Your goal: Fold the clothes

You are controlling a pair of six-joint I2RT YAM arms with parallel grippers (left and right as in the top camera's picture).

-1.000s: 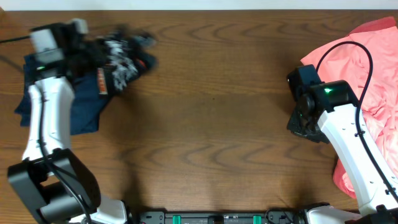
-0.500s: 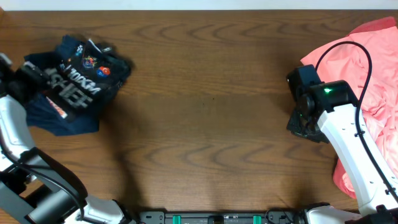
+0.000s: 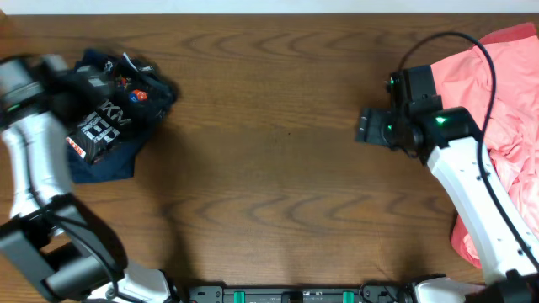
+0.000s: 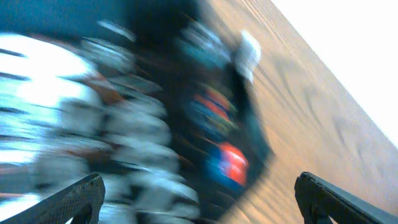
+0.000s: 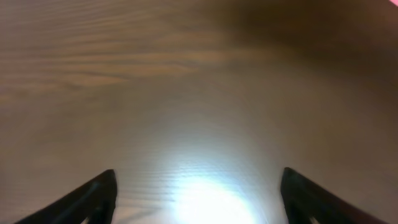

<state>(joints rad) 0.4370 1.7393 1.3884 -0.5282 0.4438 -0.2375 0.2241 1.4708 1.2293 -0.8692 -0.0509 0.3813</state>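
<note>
We see the left jaws spread wide over a crumpled navy printed garment [image 3: 118,126] at the far left of the counter [image 3: 269,168], while the right jaws, also apart, hover above bare wood beside a coral garment [image 3: 518,101] heaped at right.

Right claw [image 3: 368,126] has swung leftward; left claw [image 3: 66,81] (blurred) is back over the navy shirt [image 3: 114,126].
</note>
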